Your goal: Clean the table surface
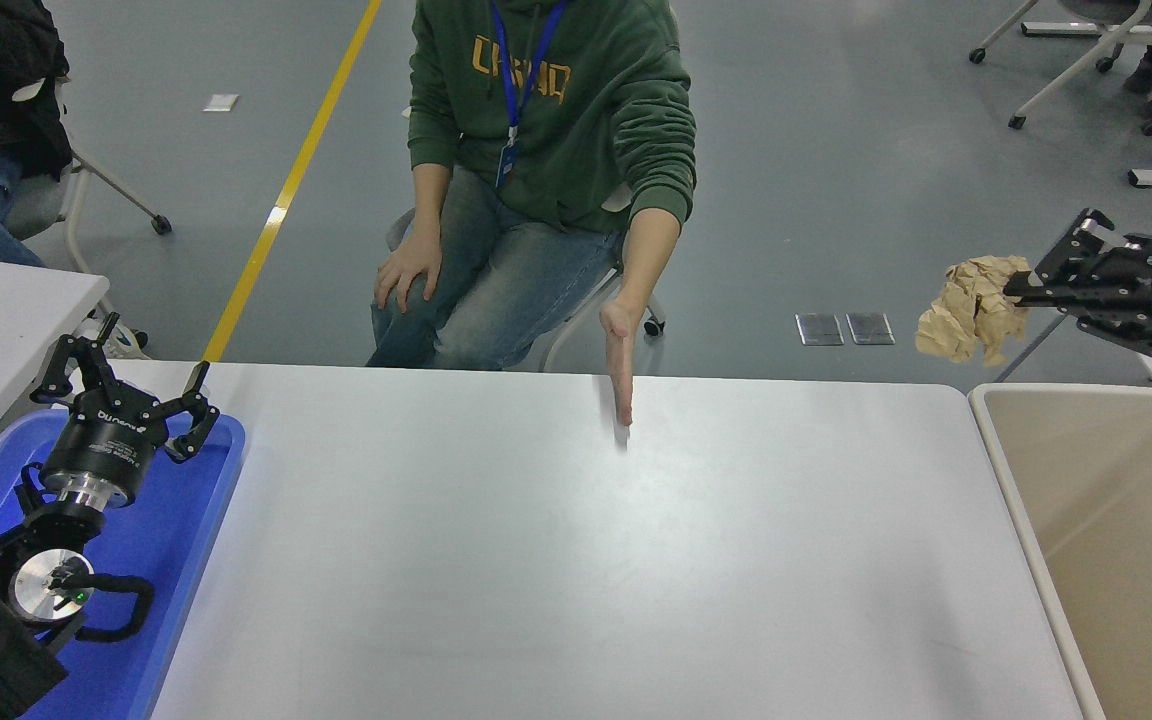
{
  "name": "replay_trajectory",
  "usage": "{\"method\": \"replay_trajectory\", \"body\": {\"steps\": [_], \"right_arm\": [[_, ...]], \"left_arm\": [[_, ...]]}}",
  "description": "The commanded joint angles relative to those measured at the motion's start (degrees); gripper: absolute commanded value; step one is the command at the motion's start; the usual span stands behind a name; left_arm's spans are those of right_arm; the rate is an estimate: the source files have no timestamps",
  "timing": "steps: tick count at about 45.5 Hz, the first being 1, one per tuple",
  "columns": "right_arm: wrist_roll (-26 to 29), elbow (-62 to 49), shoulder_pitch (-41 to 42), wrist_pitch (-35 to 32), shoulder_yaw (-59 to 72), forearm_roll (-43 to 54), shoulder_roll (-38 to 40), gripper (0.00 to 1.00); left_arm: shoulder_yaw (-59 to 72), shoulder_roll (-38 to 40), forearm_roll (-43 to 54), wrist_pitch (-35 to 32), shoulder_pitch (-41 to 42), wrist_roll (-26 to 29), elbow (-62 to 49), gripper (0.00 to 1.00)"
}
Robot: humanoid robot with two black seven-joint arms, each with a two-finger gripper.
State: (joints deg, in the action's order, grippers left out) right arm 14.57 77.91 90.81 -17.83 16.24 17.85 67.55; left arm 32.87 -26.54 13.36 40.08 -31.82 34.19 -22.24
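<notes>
So the big glossy white table surface [576,560] fills most of the view, stretching from the blue plastic tray [161,560] on the left over to the beige rectangular bin [1106,540] butted up against its right edge. The right gripper [1014,292] comes in from the right edge, pinched tight on a crumpled tan paper wad [971,322] that hangs in the air past the table's far right corner, just beyond the bin's far rim. The left gripper [126,385] sits parked over the blue tray at lower left, fingers spread apart. A person in a green hoodie [576,110] sits at the far side, one hand [621,375] held edge-on with fingertips down at the table's far edge.
</notes>
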Motion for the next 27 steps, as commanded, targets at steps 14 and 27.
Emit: {"method": "replay_trajectory", "body": {"steps": [14,27], "right_arm": [[0.2,-19.1,-10.6,12.8,6.4,-1.1,-2.5,0.00],[-0.2,-28.2,-23.7,26.6,5.6,-2.4,-10.0,0.00]], "left_arm": [[0.0,0.0,0.0,0.0,0.0,0.0,0.0,1.00],[0.0,0.0,0.0,0.0,0.0,0.0,0.0,1.00]]}}
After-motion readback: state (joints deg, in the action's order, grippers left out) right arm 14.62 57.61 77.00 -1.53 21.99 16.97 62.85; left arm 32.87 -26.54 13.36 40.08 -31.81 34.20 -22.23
